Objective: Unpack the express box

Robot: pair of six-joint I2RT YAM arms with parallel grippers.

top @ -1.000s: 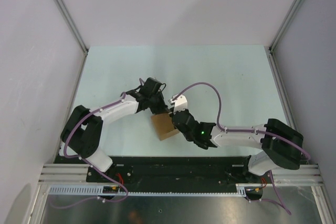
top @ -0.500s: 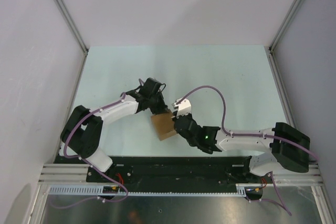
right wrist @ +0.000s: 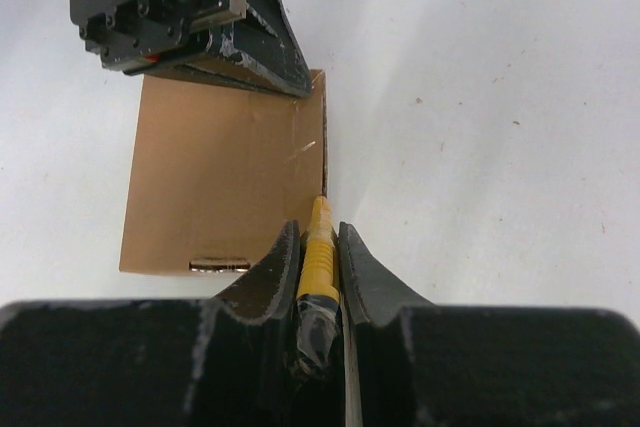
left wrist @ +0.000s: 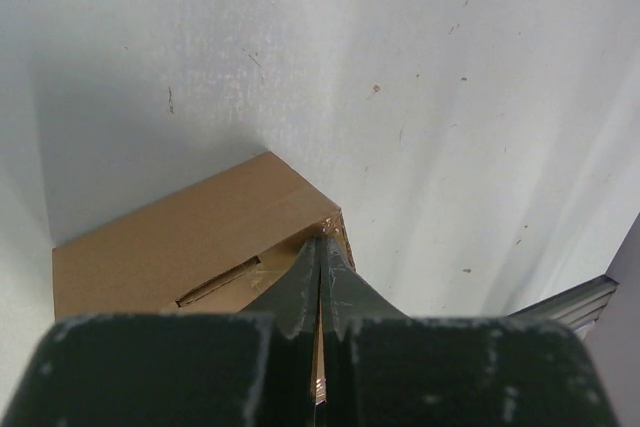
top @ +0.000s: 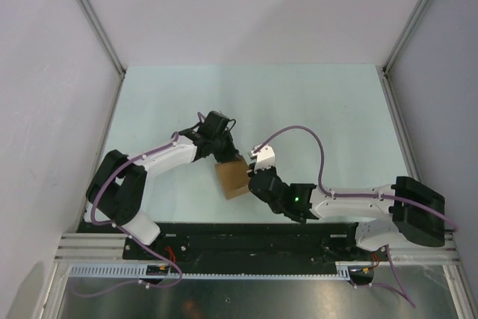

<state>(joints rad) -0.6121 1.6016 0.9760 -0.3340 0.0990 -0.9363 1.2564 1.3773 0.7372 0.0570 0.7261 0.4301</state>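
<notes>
The express box [top: 231,179], a small brown cardboard cube, sits on the table between both arms. My left gripper [left wrist: 321,242] is shut, its tips resting on the box [left wrist: 190,237] at a taped top corner. In the top view the left gripper [top: 223,158] is at the box's far edge. My right gripper [right wrist: 318,230] is shut on a yellow utility knife [right wrist: 319,252], whose tip touches the right-hand edge of the box [right wrist: 225,187]. From above, the right gripper [top: 252,177] stands against the box's right side.
The pale table [top: 321,110] is walled by grey panels left, right and behind. A black base rail [top: 246,237] runs along the near edge. A short slot shows on the box's near edge.
The right wrist has slid a little nearer along the box's right side with the knife. Left gripper and box have stayed put.
</notes>
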